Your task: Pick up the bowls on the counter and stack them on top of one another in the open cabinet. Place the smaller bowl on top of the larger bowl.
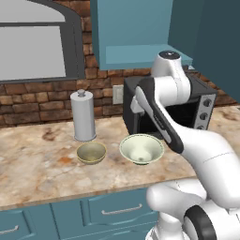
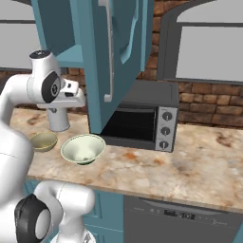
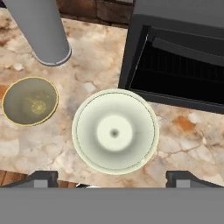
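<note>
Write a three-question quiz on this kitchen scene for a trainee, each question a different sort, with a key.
1. True or false: the smaller bowl already sits inside the larger bowl.
2. Multiple choice: what stands just behind the smaller bowl on the counter? A) a grey canister B) a kettle C) a cutting board
3. Fill in: in the hand view the tool has its two tips spread ____ , with the larger bowl between and beyond them.

Key
1. False: the bowls rest side by side on the counter, apart.
2. A: the grey canister.
3. Wide open; it holds nothing.
</note>
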